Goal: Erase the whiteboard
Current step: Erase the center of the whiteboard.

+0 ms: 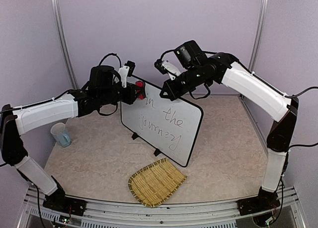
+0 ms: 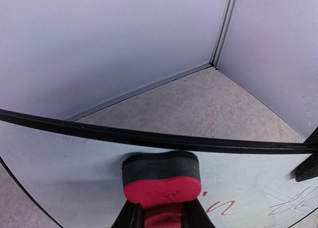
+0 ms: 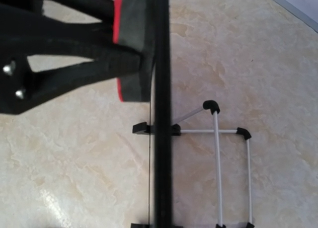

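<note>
The whiteboard stands upright on its feet mid-table, with handwriting across its face. My left gripper is shut on a red and black eraser. It presses the eraser's black felt against the board's top left corner, just under the rim. The left wrist view shows the eraser on the white face, left of red writing. My right gripper sits on the board's top rim and appears shut on it. The right wrist view looks down along that rim; its own fingers do not show.
A woven straw mat lies in front of the board near the table's front edge. A pale blue cup stands at the left. A white wire stand props the board from behind. Walls close in behind.
</note>
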Action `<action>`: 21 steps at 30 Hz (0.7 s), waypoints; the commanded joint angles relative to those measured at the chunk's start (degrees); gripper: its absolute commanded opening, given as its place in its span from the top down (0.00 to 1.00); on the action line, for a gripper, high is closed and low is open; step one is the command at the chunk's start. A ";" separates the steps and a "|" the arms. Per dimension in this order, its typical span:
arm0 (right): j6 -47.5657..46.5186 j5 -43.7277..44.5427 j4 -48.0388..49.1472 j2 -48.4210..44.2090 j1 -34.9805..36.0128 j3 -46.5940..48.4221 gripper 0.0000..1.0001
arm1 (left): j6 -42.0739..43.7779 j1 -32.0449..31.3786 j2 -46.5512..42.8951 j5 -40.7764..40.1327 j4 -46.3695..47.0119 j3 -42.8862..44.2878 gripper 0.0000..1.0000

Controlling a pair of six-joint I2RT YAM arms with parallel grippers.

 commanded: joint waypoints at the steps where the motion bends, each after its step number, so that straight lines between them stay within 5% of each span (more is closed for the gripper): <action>1: -5.31 -2.65 -4.42 3.61 2.74 -0.64 1.00 | 2.22 -0.67 -0.49 -8.50 0.28 3.10 0.84; 9: -5.31 -2.55 -4.47 3.54 2.84 -0.59 1.00 | 3.58 1.08 1.39 -18.99 -1.55 2.97 0.84; 21: -5.31 -2.46 -4.59 3.86 3.00 -0.28 1.00 | 5.31 -0.64 2.48 -10.42 1.97 2.11 0.84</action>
